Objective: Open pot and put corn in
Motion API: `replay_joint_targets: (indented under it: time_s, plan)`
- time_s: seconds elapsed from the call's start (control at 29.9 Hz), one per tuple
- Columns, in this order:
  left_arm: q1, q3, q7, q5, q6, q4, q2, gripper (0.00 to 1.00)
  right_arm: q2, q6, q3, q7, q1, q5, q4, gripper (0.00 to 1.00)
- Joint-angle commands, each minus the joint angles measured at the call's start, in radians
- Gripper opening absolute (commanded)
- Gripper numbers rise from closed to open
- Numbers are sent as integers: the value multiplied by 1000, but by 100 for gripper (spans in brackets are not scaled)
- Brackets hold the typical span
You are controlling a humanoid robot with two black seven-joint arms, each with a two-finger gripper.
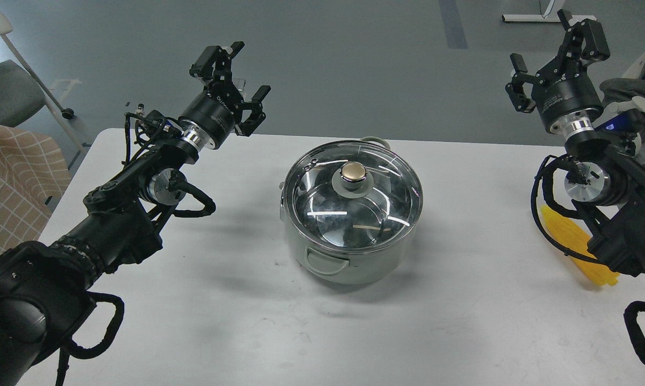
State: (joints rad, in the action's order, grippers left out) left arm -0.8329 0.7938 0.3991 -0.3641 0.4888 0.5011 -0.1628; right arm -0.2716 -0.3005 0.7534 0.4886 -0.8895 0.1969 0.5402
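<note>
The pale-green pot [349, 268] stands in the middle of the white table [247, 332]. Its glass lid [322, 206] with a brass-coloured knob [354, 172] sits on it. The yellow corn [574, 238] lies on the table at the right, partly hidden behind my right arm. My left gripper [235, 80] is raised over the table's far left edge, well left of the pot, open and empty. My right gripper [558, 56] is held high at the far right, beyond the table, open and empty.
A grey chair [6, 91] and a checked cloth [11, 182] are off the table's left side. A grey object [630, 91] lies behind my right arm. Grey floor lies beyond the table's far edge.
</note>
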Motion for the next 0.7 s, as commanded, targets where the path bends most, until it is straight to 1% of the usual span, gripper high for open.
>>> replay_joint_targets:
  time_s: [0.0,0.2,0.3,0.33,0.37,0.4,0.43,0.53,0.67]
  plan:
    - [6,8,3,10,0,2,2,98,2,0,0,0,-2,-1,0,99]
    - [6,8,3,10,0,4,-3,98,9,0,0,0,-3,-1,0,99]
    - [-5,7,-6,10,0,-7,-3,98,11,3,0,0,-3,3,-2,99]
    - [-9,5,-9,10,-30,-7,-3,98,11,7,-2,0,-3,3,-2,100]
    - [-9,5,-9,10,-30,-7,-3,98,11,8,-2,0,-3,3,-2,100]
    - [-12,4,-8,10,-62,-6,-4,98,11,9,-2,0,-3,4,-2,100]
    - [-12,5,-8,10,-71,-6,-4,98,11,9,-3,0,-3,4,-2,100]
    - [-11,12,4,13,-82,5,5,98,12,11,-3,0,-3,4,-2,100]
    - [-11,12,3,31,-88,10,5,98,11,8,-8,0,-5,6,-2,100]
